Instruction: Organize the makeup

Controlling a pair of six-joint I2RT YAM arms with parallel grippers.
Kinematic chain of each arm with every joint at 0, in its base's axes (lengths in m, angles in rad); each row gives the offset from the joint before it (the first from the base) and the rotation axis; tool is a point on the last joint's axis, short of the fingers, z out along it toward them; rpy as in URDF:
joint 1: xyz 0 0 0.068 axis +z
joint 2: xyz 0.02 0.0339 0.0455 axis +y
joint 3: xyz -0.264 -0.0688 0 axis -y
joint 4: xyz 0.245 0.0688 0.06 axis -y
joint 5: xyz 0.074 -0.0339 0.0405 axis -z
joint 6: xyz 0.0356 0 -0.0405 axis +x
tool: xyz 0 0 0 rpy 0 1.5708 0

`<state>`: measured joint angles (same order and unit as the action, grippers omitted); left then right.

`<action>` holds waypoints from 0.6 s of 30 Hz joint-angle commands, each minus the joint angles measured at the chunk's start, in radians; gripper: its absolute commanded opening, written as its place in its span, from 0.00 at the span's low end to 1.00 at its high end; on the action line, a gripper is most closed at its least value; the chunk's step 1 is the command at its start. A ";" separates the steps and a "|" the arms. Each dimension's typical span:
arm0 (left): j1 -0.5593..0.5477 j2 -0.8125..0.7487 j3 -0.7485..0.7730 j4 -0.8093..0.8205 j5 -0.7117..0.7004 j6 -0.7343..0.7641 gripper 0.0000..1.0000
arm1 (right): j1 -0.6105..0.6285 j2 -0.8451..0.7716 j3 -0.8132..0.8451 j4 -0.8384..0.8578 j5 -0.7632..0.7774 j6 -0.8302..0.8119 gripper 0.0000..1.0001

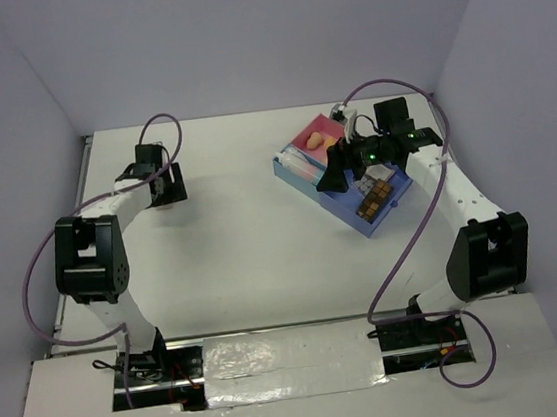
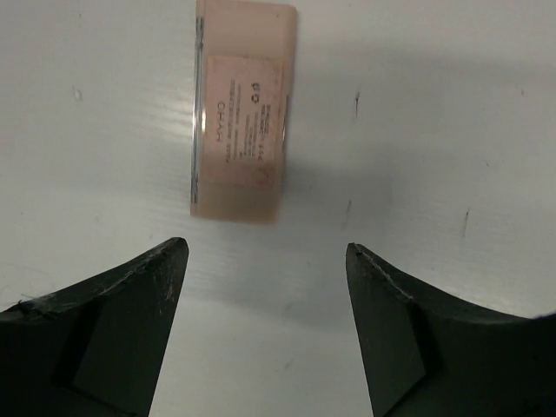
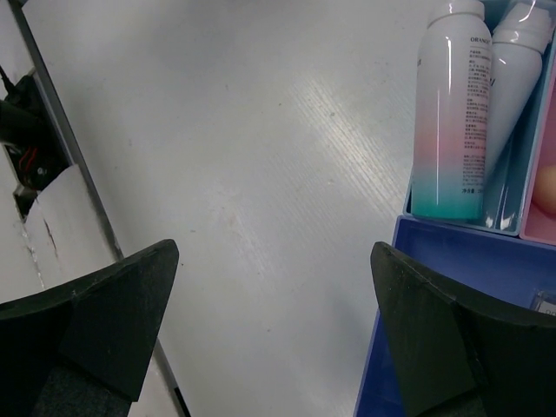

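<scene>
A peach palette [image 2: 241, 113] lies flat on the white table, label side up, just beyond the tips of my left gripper [image 2: 265, 252]. That gripper is open and holds nothing. My right gripper [image 3: 274, 252] is open too and hovers over the table at the left edge of the tray [image 3: 452, 261]. In the tray's light blue compartment lie a pinkish can with a teal bottom [image 3: 447, 113] and a white bottle [image 3: 514, 78]. Two tan sponges [image 1: 317, 140] sit in the pink compartment and dark palettes [image 1: 373, 198] in the blue one. From above, the left gripper [image 1: 166, 189] is at the far left and the right gripper [image 1: 338, 175] over the tray [image 1: 285, 167].
The table's left edge and a dark gap with wiring [image 3: 26, 130] show in the right wrist view. White walls close the table on three sides. Purple cables loop above both arms.
</scene>
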<state>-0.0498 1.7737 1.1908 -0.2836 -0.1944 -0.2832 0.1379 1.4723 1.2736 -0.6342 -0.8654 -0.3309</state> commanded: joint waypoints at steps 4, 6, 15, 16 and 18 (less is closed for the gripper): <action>0.025 0.139 0.164 0.012 -0.050 0.090 0.86 | 0.003 -0.032 0.027 -0.002 0.019 -0.016 1.00; 0.033 0.170 0.205 -0.005 -0.047 0.096 0.86 | 0.003 -0.035 0.026 -0.002 0.023 -0.019 0.99; 0.047 0.279 0.289 -0.029 -0.005 0.121 0.85 | 0.003 -0.023 0.032 -0.008 0.020 -0.017 1.00; 0.071 0.294 0.294 -0.032 0.006 0.118 0.85 | 0.003 -0.018 0.036 -0.009 0.020 -0.017 1.00; 0.077 0.312 0.303 -0.035 0.016 0.107 0.84 | 0.003 -0.017 0.038 -0.010 0.019 -0.019 1.00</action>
<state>0.0063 2.0567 1.4574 -0.3107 -0.2047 -0.1848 0.1379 1.4719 1.2736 -0.6361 -0.8440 -0.3351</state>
